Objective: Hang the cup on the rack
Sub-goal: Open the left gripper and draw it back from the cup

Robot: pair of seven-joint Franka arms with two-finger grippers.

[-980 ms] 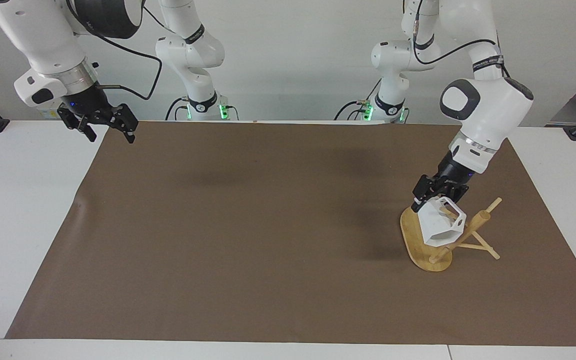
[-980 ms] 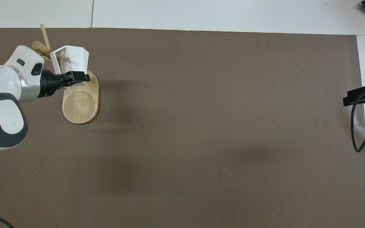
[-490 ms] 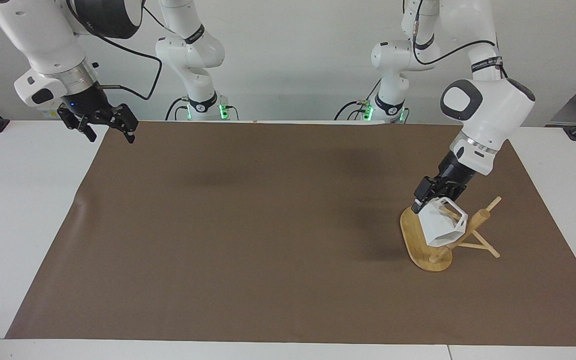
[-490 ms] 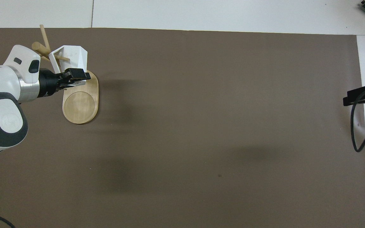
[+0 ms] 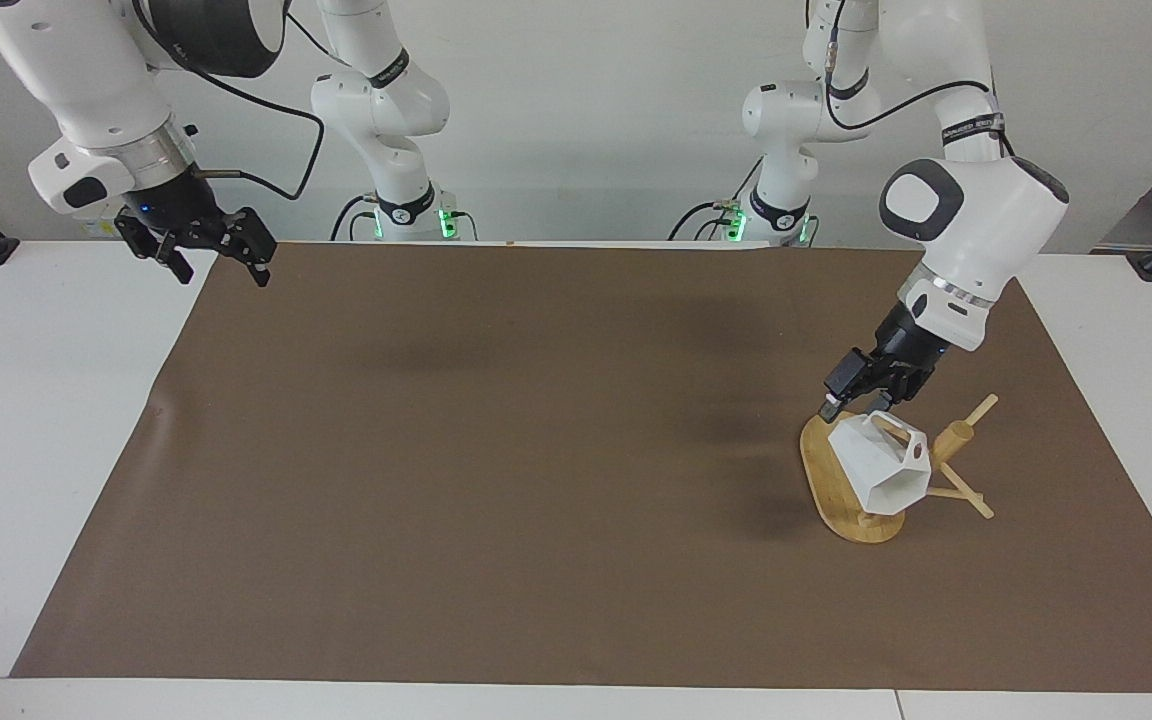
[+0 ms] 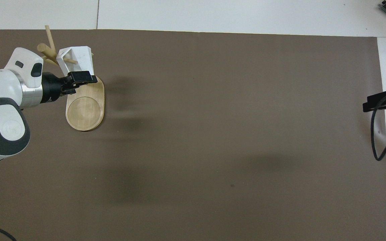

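My left gripper (image 5: 851, 395) sits at the right of the facing view, wrist angled down toward lower left, fingers parted and holding nothing. My right gripper (image 5: 204, 255) waits raised at that view's upper left, its fingers spread, arm bent down from above.

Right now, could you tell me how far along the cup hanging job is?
Nearly done. The cup hangs tilted on a peg of the rack, the peg passing through its handle. The left hand sits just above the cup, open and apart from it, over the rack's base. What is left is drawing that hand clear. The right hand waits over the brown mat's side edge.
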